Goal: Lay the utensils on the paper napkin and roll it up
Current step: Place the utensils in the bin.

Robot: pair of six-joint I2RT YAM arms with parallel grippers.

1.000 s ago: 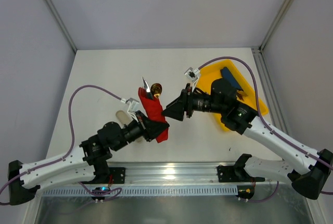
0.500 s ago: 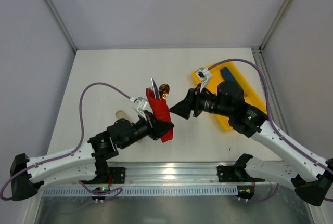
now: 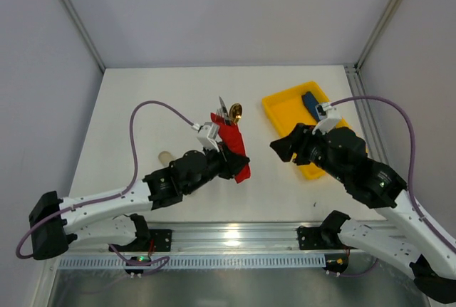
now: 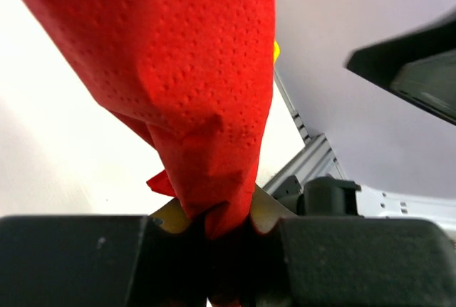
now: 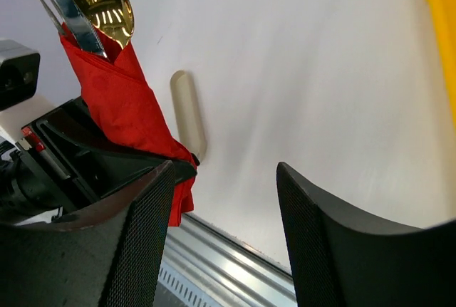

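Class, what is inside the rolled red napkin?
A spoon bowl, a knife blade and fork tines poke out at the top of the napkin; their handles are hidden inside the roll.

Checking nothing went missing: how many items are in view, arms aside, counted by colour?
Red: 1, paper napkin
Metal: 3, fork, knife and spoon
Yellow: 1, tray
Dark blue: 1, oblong item
Beige: 1, sleeve
Total: 7

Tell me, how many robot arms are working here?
2. The left arm's gripper, mid-table, is shut on the rolled red napkin; the right arm's gripper hangs open beside the yellow tray. None looks hidden.
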